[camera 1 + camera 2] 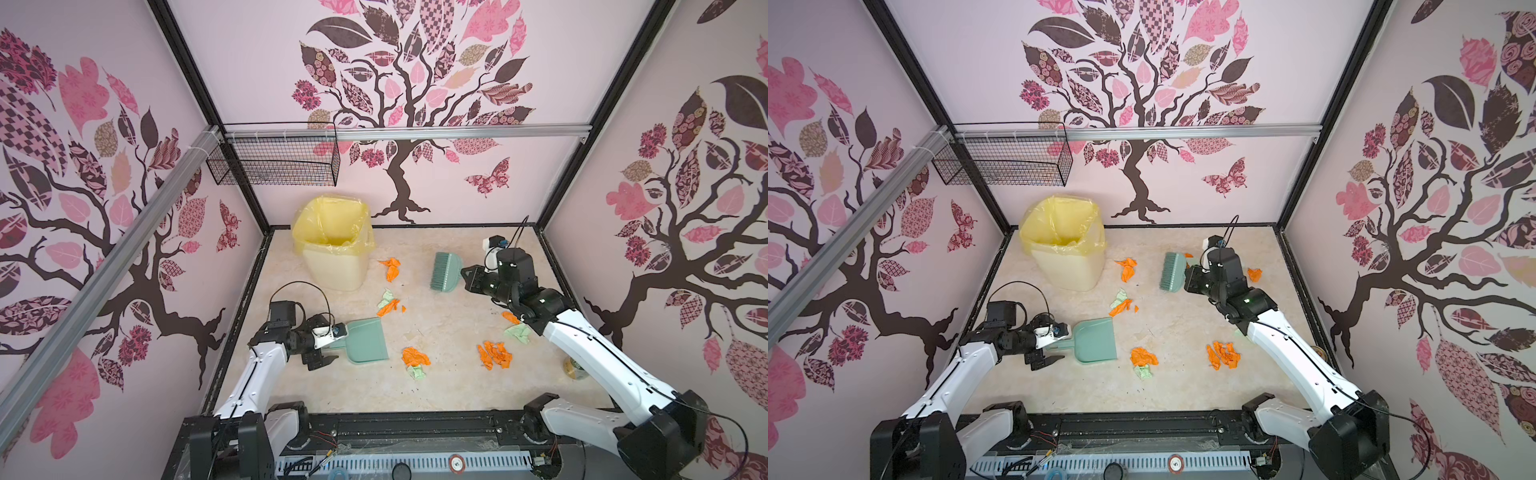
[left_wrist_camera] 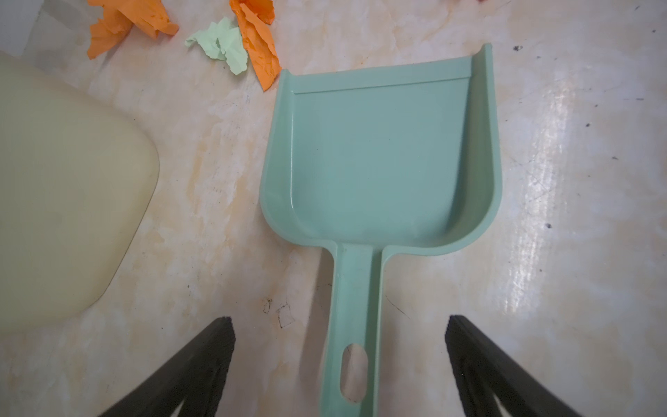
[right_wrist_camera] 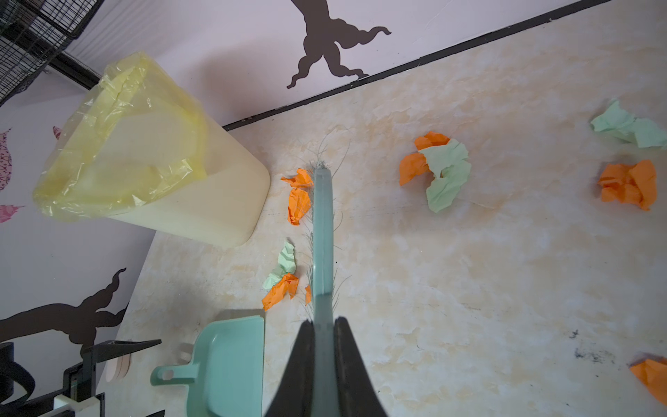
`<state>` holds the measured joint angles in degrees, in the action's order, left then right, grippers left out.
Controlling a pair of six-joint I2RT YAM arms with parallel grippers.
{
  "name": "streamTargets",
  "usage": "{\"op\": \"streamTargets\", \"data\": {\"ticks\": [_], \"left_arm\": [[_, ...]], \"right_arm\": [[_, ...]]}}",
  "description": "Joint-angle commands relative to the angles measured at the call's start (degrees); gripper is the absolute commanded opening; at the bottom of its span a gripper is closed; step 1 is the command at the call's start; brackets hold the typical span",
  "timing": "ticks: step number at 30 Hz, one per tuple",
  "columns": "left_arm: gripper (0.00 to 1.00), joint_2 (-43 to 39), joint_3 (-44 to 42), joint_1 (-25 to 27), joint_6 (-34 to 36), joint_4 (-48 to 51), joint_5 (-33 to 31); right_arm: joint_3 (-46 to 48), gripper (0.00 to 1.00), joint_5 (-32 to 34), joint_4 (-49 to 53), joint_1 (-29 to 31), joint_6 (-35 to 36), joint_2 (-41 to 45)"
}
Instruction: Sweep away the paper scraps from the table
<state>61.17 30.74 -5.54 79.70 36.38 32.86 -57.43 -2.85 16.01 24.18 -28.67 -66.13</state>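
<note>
The left fingers stand released, spread wide either side of the handle of the dustpan without touching it, the right fingers are clenched on the brush, and orange and green paper scraps lie strewn over the bench ahead of both, some just beside that brush.
</note>
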Motion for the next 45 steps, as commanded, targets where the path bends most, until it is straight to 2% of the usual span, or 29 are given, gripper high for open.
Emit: {"op": "streamTargets", "data": {"ticks": [1,6,8,12,19,22,24,26,31,35,38,42,45], "left_arm": [[0.94,1.5,-2.5,-0.5,-1.2,-2.3,4.6],[0.92,3.9,-3.1,-2.4,-0.7,-1.5,9.4],[0.92,3.8,-2.5,-4.4,-2.9,-2.6,11.0],[0.90,6.5,0.1,-7.9,0.5,1.8,14.4],[0.89,6.5,-0.5,-8.1,5.2,3.7,12.0],[0.89,8.2,-1.9,-8.7,6.8,1.7,10.3],[0.87,8.9,-2.9,-9.8,8.3,0.6,11.4],[0.88,8.4,-2.7,-9.9,6.6,0.1,11.7],[0.87,9.3,-2.7,-10.0,7.6,0.1,12.1],[0.83,9.9,-2.5,-9.9,9.3,1.1,11.7],[0.81,9.8,-3.1,-8.3,9.4,0.7,10.0],[0.71,10.8,-2.6,-6.6,10.2,1.5,8.3],[0.71,12.8,-1.2,-4.4,10.0,2.3,6.0]], "right_arm": [[-1.9,0.00,-1.0,-1.5,-0.2,-0.2,-1.8],[-3.9,0.00,-1.5,-1.1,-0.2,-1.3,-2.3],[-4.3,0.00,-1.5,-1.0,-0.2,-2.0,-2.3],[-4.5,0.00,-1.5,-0.8,-0.2,-2.9,-2.2],[-4.3,0.00,-1.1,-1.0,-0.2,-4.5,-1.5],[-4.2,0.00,-0.8,-0.8,-0.2,-4.6,-1.5],[-4.2,0.00,-0.7,-0.9,-0.2,-4.6,-1.6],[-4.0,0.00,-0.8,-1.0,-0.2,-4.7,-1.8],[-3.5,0.00,-0.8,-1.9,-0.2,-5.0,-2.3],[-3.1,0.00,-1.3,-3.2,-0.2,-5.6,-2.8],[-3.0,0.00,-1.6,-3.6,-0.2,-5.9,-2.7],[-2.6,0.00,-1.2,-3.5,-0.2,-5.6,-1.9],[-2.0,0.00,-1.1,-3.4,-0.2,-5.7,-1.4]]}}
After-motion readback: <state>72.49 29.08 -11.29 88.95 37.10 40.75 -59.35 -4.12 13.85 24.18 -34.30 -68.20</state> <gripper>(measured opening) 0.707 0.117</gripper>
